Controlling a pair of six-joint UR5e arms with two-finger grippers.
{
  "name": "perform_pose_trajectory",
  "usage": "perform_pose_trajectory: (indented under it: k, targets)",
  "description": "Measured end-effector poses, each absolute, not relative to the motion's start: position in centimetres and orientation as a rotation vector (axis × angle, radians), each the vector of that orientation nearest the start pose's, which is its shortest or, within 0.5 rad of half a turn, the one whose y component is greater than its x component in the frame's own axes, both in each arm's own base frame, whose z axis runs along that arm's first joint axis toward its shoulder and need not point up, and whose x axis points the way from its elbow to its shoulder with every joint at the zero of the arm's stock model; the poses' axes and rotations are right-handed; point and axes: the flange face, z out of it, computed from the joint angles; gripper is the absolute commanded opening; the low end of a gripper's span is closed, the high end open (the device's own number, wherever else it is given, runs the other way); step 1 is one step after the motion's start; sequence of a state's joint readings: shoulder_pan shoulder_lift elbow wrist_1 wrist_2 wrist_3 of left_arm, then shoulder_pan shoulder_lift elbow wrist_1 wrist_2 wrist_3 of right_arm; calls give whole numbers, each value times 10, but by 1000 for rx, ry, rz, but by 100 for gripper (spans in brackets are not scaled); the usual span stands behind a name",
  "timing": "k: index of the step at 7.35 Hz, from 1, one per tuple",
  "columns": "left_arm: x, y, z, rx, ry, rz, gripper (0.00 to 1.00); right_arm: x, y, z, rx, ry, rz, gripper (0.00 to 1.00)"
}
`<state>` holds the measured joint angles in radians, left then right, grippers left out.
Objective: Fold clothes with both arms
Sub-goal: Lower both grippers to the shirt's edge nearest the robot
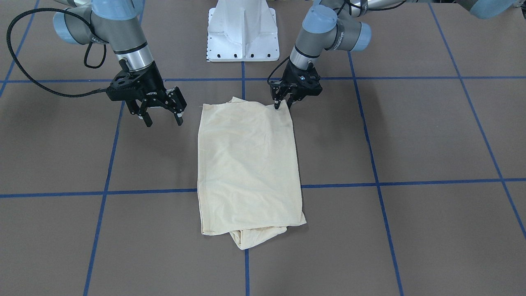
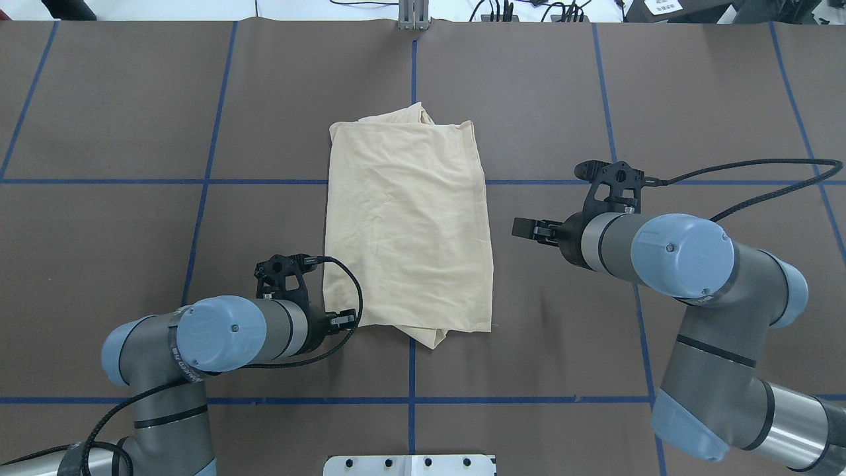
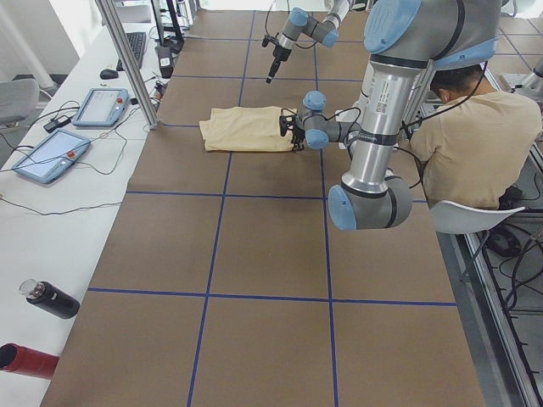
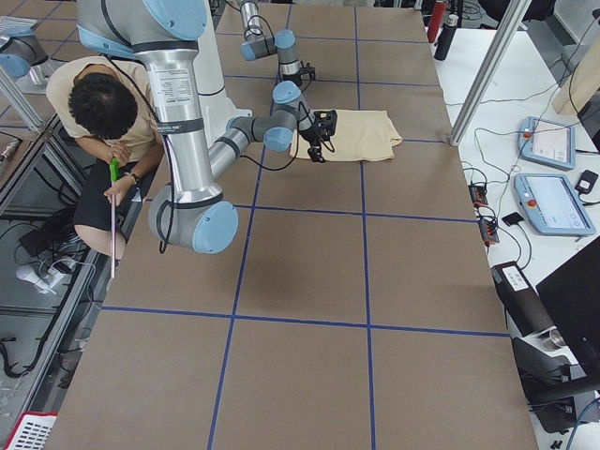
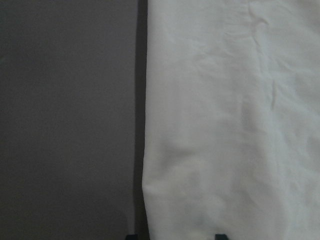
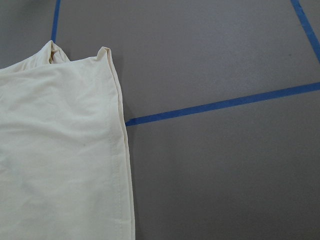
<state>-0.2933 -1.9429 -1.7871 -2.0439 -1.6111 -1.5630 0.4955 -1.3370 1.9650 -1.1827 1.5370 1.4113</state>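
The clothes are one cream-yellow shirt (image 1: 246,164) (image 2: 410,218), folded into a tall rectangle in the middle of the table, with no print showing. A bunched layer sticks out at its far end (image 1: 250,240). My left gripper (image 1: 282,105) (image 2: 345,320) points down at the shirt's near corner on my left. In the left wrist view its fingertips (image 5: 219,236) stand a little apart astride the shirt's edge (image 5: 145,150), and the cloth lies flat. My right gripper (image 1: 163,119) (image 2: 525,228) hangs open and holds nothing, above bare table beside the shirt's other long edge (image 6: 122,150).
The white pedestal base (image 1: 242,33) stands at the robot's side of the table. Blue tape lines (image 1: 378,181) cross the brown table top. A person (image 3: 471,144) sits behind the arms. Tablets (image 3: 102,106) and bottles (image 3: 51,298) lie on a side bench.
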Motion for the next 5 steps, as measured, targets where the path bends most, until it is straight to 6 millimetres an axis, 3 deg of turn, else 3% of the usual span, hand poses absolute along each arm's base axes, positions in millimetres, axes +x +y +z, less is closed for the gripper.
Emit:
perform_pose_trajectory:
  k: [3, 5]
  targets:
    - [553, -299, 293, 111, 1076, -251, 0, -428, -379, 311, 357, -961, 315, 98]
    - [548, -302, 288, 120, 1087, -251, 0, -441, -371, 299, 344, -977, 340, 95]
